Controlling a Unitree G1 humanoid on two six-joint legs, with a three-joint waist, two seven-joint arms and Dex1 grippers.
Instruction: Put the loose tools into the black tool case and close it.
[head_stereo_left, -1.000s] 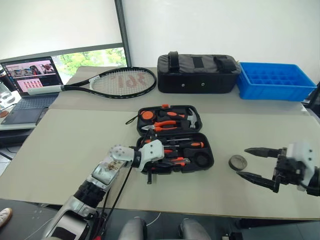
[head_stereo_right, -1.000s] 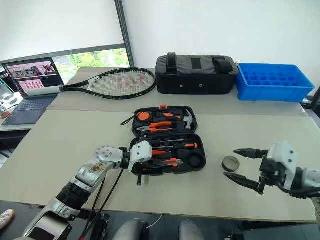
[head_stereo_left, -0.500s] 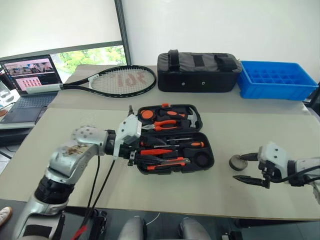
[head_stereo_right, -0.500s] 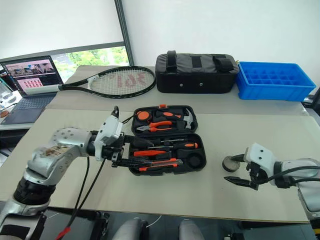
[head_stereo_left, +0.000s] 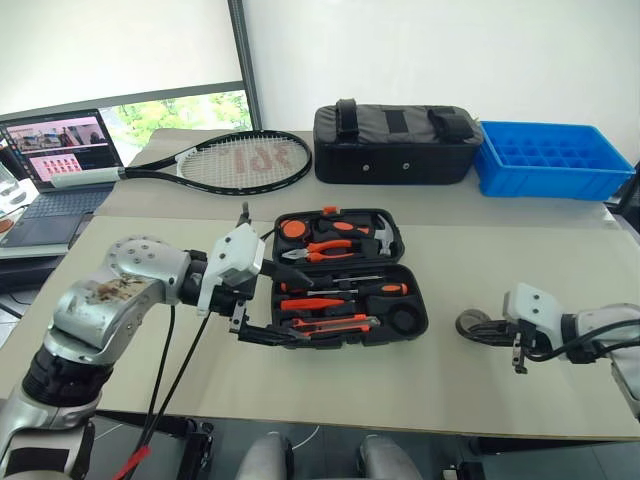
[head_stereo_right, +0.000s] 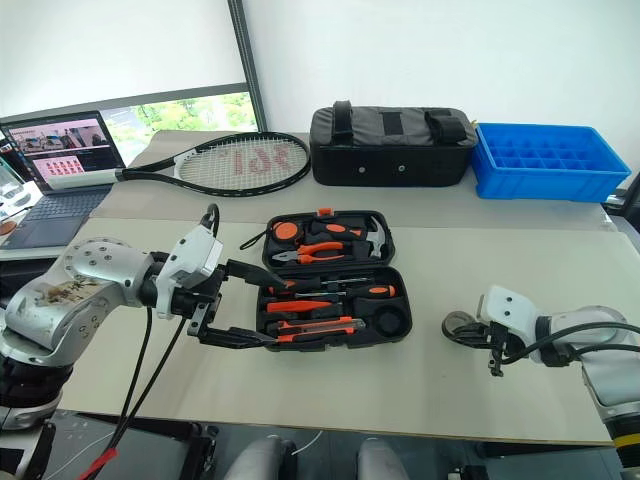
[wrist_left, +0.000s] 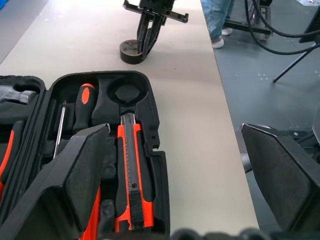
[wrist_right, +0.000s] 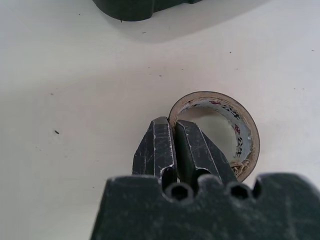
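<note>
1. The small black hinged plastic tool case (head_stereo_left: 345, 278) looks matt, with moulded slots.
2. The orange-and-black plastic utility knife (wrist_left: 133, 192) in it has a ribbed black strip down its middle.
3. The small dark roll of tape (wrist_right: 220, 131) shows a worn, papery pale core.
4. The black fingers (wrist_right: 161, 148) of the right gripper (wrist_right: 173, 131) look like scuffed, scratched plastic.
5. The beige tabletop (head_stereo_left: 480, 260) is smooth and matt.
6. The large black fabric bag (head_stereo_left: 395, 145) looks woven and dull.
7. The blue plastic crate (head_stereo_left: 550, 160) is slightly glossy.
</note>
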